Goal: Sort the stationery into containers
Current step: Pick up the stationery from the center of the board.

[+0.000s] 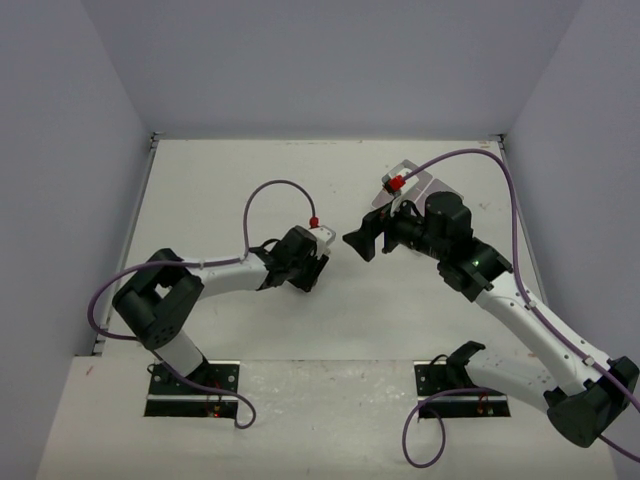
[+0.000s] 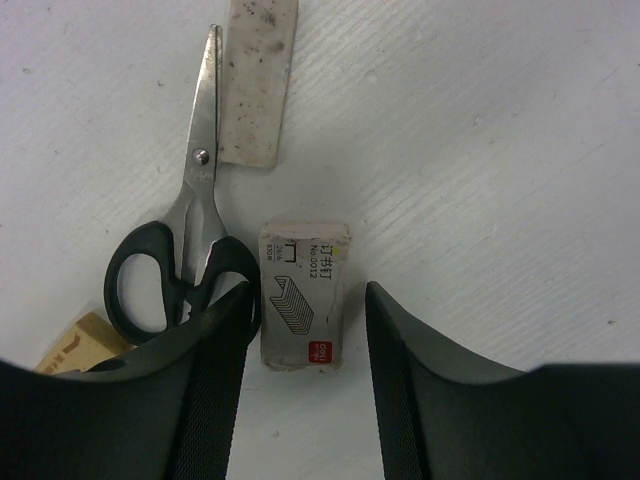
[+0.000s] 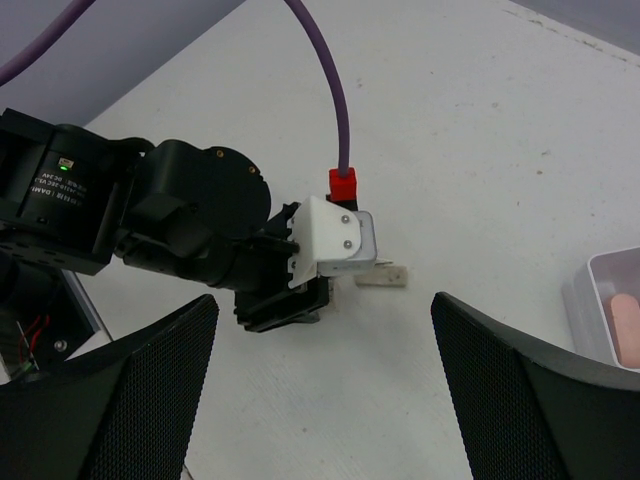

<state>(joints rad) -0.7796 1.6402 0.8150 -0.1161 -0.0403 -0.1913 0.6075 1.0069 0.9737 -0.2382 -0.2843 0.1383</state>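
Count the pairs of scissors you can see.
1. The black-handled scissors lie beside the staple box, below the left gripper; others may lie out of view.

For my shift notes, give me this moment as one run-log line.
left pincer: open, straddling staple box beside scissors | right pincer: open, empty, hovering | white box: pink item inside

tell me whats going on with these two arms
The left gripper hangs open over a small staple box on the table, a finger each side, not clamping it. Black-handled scissors lie beside the box. The right gripper, also open and empty, hovers nearby. A white container with something pink inside shows in its wrist view.
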